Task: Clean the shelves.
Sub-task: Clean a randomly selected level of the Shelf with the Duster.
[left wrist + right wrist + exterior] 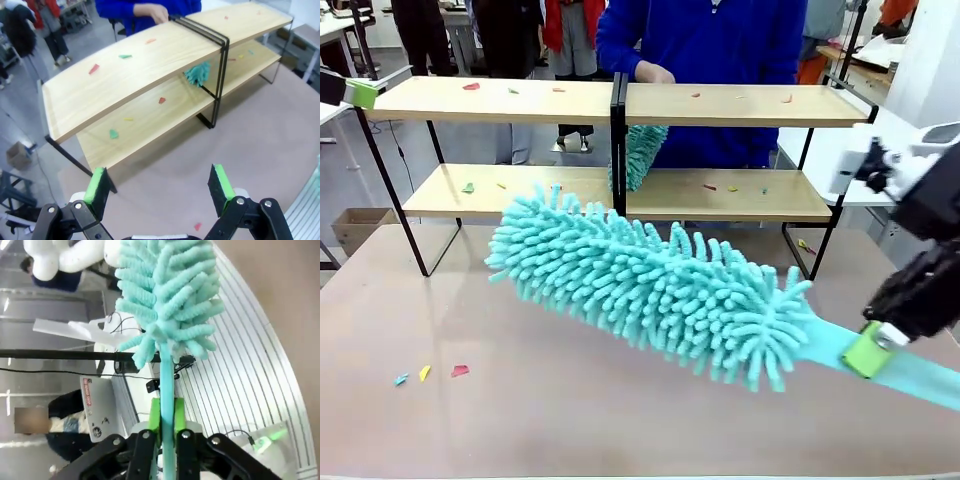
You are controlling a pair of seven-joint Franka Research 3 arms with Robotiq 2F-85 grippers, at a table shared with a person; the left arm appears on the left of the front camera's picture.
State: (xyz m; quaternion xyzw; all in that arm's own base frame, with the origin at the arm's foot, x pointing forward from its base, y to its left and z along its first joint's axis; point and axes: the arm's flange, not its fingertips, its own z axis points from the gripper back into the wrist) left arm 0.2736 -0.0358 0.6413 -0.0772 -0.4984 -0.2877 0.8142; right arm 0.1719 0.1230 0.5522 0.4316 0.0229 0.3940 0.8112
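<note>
Holding a fluffy teal duster [650, 290] by its flat handle, the right gripper [872, 350] is squeezed tight on it at the right side of the table [570, 420]. The right wrist view shows the handle pinched between the two green pads [154, 412]. The duster slants up to the left, and its fluffy head is in front of the shelves [740, 105]. I cannot tell if it touches the table.

The shelves stand on the far half of the table. They are two long wooden boards on a thin black frame with a black post in the middle. Little colored scraps [471, 86] lie on both boards, and a few more lie on the table.

A person in a blue top stands behind the shelves with a hand [655, 72] on the top board by the post. A second duster [640, 155] hangs between the boards there.

The left gripper [158, 172] is spread wide with nothing in it, over the table near the left end of the shelves.
</note>
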